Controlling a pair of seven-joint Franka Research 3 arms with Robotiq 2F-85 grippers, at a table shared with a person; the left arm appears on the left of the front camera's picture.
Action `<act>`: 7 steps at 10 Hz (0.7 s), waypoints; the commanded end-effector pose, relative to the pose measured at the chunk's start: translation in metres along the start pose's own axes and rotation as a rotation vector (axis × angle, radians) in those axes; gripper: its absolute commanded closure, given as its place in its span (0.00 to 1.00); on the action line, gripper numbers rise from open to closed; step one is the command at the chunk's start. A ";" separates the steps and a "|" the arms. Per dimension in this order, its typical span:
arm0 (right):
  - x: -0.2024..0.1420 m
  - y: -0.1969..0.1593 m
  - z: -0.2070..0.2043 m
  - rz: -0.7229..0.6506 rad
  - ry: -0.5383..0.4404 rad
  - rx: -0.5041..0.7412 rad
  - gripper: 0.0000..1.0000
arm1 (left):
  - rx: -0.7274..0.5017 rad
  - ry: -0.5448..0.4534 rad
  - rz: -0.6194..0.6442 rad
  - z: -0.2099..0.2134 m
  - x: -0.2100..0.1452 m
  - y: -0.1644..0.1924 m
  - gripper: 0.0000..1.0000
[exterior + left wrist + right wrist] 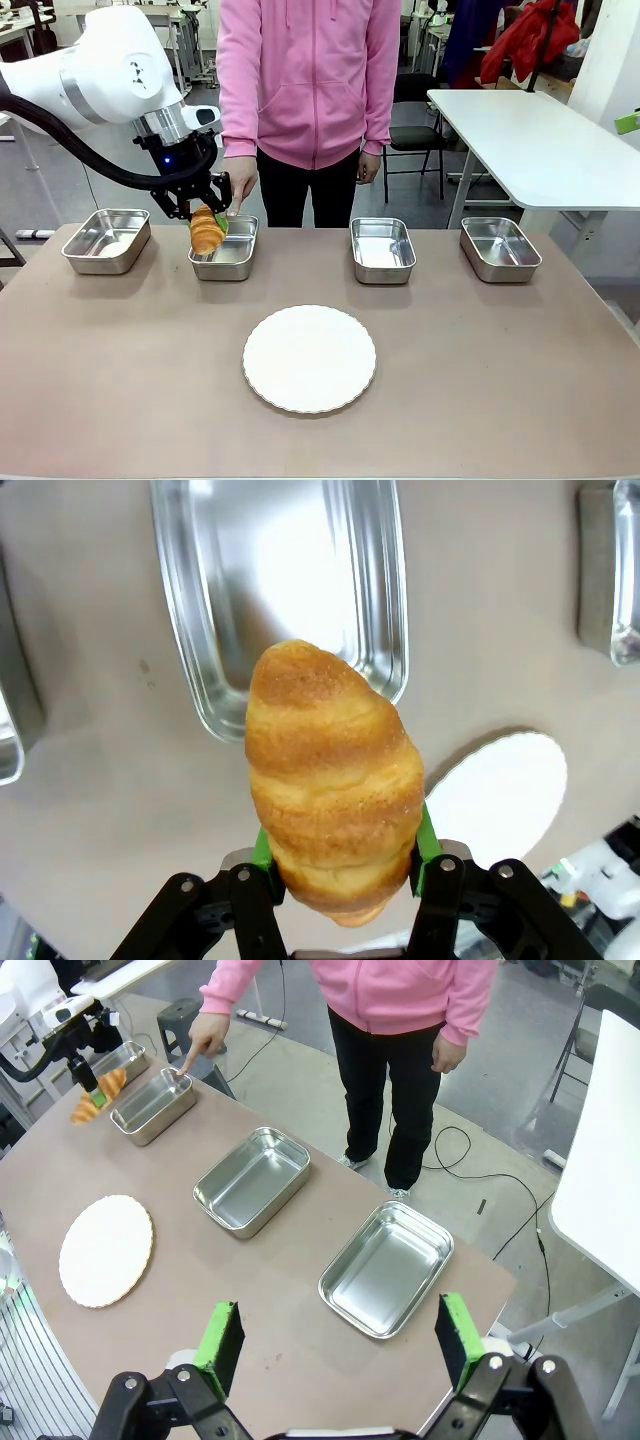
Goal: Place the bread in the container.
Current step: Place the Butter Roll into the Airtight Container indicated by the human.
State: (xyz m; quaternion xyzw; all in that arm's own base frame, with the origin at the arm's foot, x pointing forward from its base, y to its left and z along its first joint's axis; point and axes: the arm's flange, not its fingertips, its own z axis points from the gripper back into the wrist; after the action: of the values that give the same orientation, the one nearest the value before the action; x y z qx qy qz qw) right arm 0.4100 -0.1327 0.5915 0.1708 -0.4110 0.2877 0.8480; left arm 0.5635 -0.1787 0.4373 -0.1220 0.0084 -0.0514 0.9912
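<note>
My left gripper (206, 222) is shut on the bread (207, 233), a golden-brown ridged croissant hanging tip down. It hovers just over the near left edge of the container (236, 256), the second steel tray from the left. In the left wrist view the bread (330, 780) sits between the green pads (262, 846), with the container (190, 630) below and beyond it. The person's hand (240, 185) points a finger at that tray's far rim. In the right wrist view my right gripper (338, 1340) stands open with nothing between its fingers, high above the table.
A round white plate (309, 358) lies at the middle front. Other steel trays stand at the far left (106, 240), right of centre (382, 250) and far right (500, 248). The person in a pink hoodie (310, 70) stands at the far edge.
</note>
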 end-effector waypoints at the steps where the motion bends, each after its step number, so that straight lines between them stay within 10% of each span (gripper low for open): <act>1: -0.001 -0.001 0.000 0.019 -0.027 0.012 0.00 | 0.011 -0.029 -0.042 -0.016 0.015 -0.001 0.45; 7: -0.001 -0.001 0.000 0.019 -0.027 0.012 0.00 | 0.073 -0.002 -0.039 -0.042 0.062 0.020 0.45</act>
State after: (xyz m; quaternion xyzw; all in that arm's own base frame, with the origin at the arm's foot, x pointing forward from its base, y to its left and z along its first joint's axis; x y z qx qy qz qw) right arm 0.4098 -0.1331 0.5917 0.1706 -0.4112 0.2874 0.8481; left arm 0.6167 -0.1768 0.3872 -0.0944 -0.0019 -0.0691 0.9931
